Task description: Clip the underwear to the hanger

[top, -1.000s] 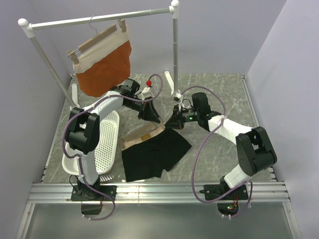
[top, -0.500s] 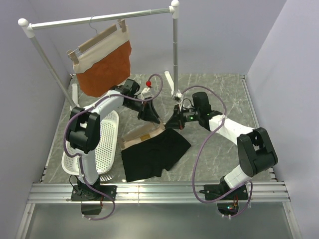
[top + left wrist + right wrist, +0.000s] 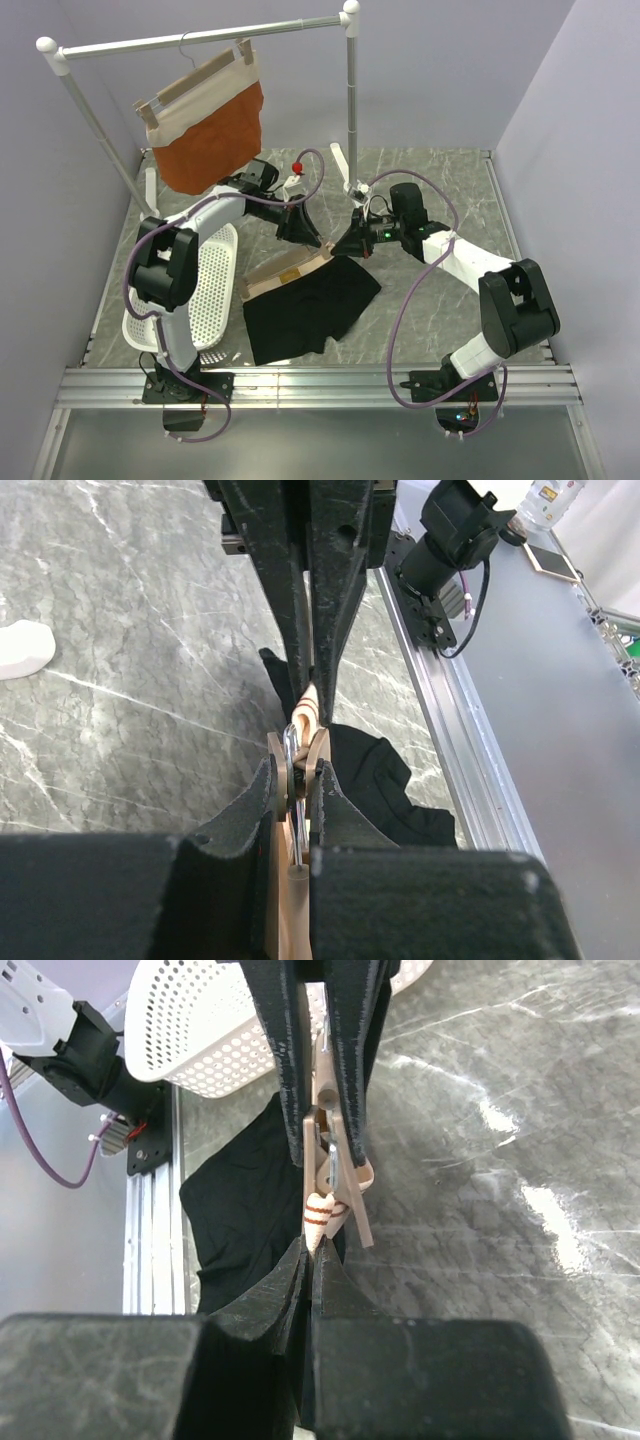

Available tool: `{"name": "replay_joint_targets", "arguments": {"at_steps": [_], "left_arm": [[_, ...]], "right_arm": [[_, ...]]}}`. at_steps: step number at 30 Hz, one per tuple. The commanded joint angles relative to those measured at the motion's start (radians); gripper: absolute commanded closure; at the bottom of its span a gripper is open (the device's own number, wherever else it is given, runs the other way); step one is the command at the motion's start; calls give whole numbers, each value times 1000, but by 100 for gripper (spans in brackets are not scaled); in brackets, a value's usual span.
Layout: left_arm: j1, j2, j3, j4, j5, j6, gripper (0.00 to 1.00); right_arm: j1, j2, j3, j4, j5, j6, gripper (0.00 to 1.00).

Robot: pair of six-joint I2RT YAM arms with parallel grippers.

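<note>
While the underwear (image 3: pixel 305 312) hangs down just nearer than the hanger (image 3: pixel 352 1190), its waistband at the bar, the left gripper (image 3: pixel 300 792) is clamped on the hanger's right-end clip, the right gripper (image 3: pixel 310 1252), jaws pressed together, sits at that clip's tip, and a rack (image 3: pixel 200 38) stands beyond the hanger.

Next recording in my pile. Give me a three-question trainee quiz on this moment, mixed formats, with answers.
1. True or false: the underwear hangs from the rail.
2. What colour is the garment hanging on the rail?
3. The left fingers are shut on: A) the hanger, B) the rail, C) that garment?
Key: 1 false, its waistband is held up at the hanger; 2 rust-orange; 3 A.
</note>
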State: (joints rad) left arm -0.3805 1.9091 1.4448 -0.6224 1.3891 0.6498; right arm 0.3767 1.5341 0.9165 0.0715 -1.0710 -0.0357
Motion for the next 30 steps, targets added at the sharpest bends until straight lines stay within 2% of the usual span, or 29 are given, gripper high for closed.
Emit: {"name": "replay_joint_targets", "arguments": {"at_steps": [1,5,7,9,17,23,29,30], "left_arm": [[3,1,58,-83,16,135,99],[3,21,92,-181,21,214,93],[3,22,101,-204,21,228,79],[2,19,97,-200,11,225,72],[2,-22,32,-7,-27,62,65],[2,-54,-9,116,-74,-59,55],[2,-110,-76,309,-162,-206,37],[2,-120,-78,320,-180,-219,31]], "right_arm": [[-1,-35,45,56,-6,8,100],[-2,-34,50,57,6,10,100],[-1,-32,50,56,9,10,100],[-4,-34,51,57,8,13,100],[-4,-34,67,65,-10,34,100],[-4,-40,70,50,-18,33,100],[-4,-43,58,44,-15,25,100],[-4,-46,55,42,-14,23,100]]}}
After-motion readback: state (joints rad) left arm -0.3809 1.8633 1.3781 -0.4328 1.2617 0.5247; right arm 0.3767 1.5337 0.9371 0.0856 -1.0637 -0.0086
